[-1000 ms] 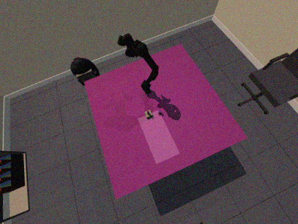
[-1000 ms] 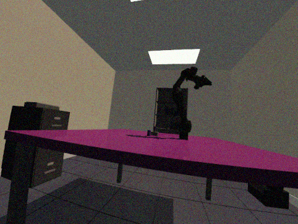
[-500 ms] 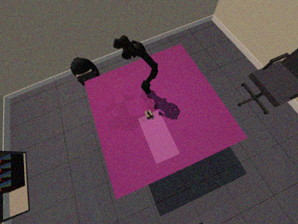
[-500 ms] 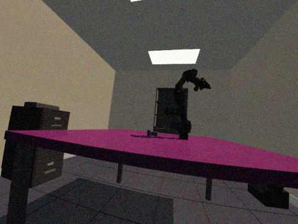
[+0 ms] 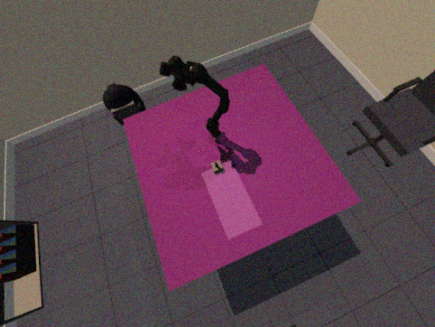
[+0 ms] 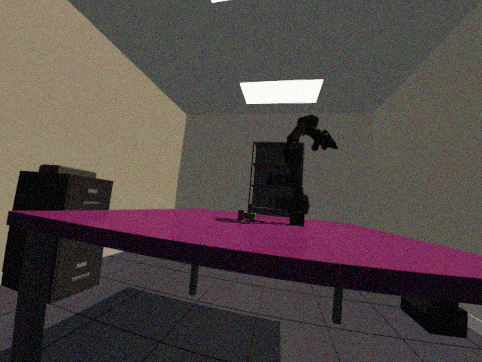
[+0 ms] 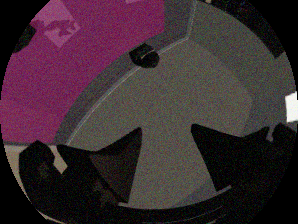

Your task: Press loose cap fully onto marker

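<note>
one holder block (image 5: 217,166) (image 6: 246,216) on the table, well apart from the raised pincer (image 5: 170,69) (image 6: 336,147) (image 7: 166,128), fingers apart

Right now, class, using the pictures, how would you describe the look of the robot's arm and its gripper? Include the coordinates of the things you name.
The arm (image 5: 224,97) (image 6: 296,172) is black or very dark, slender, and built from chunky jointed segments. The gripper (image 7: 167,129) has two dark, wedge-shaped fingers tapering to points; the one at image left looks faintly brownish on its inner face. Markings and cables cannot be made out.
</note>
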